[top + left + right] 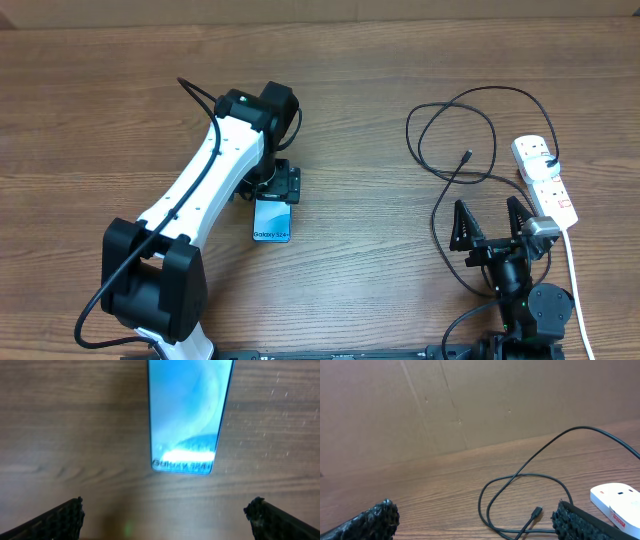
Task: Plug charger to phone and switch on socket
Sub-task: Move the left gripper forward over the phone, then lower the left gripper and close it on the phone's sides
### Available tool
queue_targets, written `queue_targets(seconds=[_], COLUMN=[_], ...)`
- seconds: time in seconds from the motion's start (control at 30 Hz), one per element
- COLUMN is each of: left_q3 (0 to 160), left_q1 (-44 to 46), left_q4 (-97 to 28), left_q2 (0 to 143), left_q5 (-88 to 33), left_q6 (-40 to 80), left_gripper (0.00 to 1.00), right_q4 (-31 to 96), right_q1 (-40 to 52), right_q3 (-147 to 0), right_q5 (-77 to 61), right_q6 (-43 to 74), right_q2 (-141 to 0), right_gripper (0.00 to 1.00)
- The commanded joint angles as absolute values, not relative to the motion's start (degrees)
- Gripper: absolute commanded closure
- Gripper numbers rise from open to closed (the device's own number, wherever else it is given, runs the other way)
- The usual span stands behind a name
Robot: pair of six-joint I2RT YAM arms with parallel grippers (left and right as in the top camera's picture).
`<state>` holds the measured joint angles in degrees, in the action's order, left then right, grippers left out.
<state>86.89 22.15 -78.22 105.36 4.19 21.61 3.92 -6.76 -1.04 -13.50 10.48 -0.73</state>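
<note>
**Connector tip ahead of my right tool, phone under my left**

My right tool (489,215) points almost level, well above the worktop (360,90), with its jaws spread as wide as they go and nothing between them. My left tool (167,510) is just as wide and just as empty. Its fingertips (65,516) stand clear of the worktop's grain on either side, touching nothing.

The relation that matters is on my right side. The connector tip (536,511) lies straight out in front of the right tool, further from my base, with bare wood between us. The short run of cable behind it slants back toward me and to my left, so the tip points away and slightly right. The rest of the charger cable (450,125) loops beyond it. The loops run across to the power strip (545,178), which sits just to the right of this tool with its long axis running near to far. Its white cord (572,275) trails back past my arm.

The phone (187,415) is well apart from all of that, across on my left. It lies flat, screen up, with its long axis pointing away from my base. Its lettered end is toward me, centred between the left fingers, and its far half is hidden under the left tool from above.

I judge that the right arm should take the tip and the left should steady the phone. I cannot tell which end of the phone has the port.
</note>
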Motion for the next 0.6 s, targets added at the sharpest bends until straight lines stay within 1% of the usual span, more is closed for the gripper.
queue_targets(seconds=[0.0, 0.13, 0.27, 0.57], left_q3=[83.8, 79.2, 75.5, 73.3], left_q1=[22.5, 22.5, 22.5, 22.5], left_q4=[-74.7, -69.2, -64.2, -57.8], left_q2=[105.9, 105.9, 105.9, 106.1], left_q5=[3.4, 3.3, 2.5, 3.0], left_q6=[19.6, 19.2, 16.3, 16.2], left_gripper=[0.0, 0.0, 0.0, 0.01], right_q4=[3.5, 3.5, 3.5, 3.5], right_q1=[-7.0, -7.0, -7.0, -7.0], right_q3=[-0.4, -0.4, -0.4, -0.4], right_q5=[-13.1, -13.1, -13.1, -13.1], right_q6=[10.2, 10.2, 10.2, 10.2], right_q2=[-0.2, -0.2, -0.2, -0.2], right_gripper=[0.0, 0.0, 0.0, 0.0])
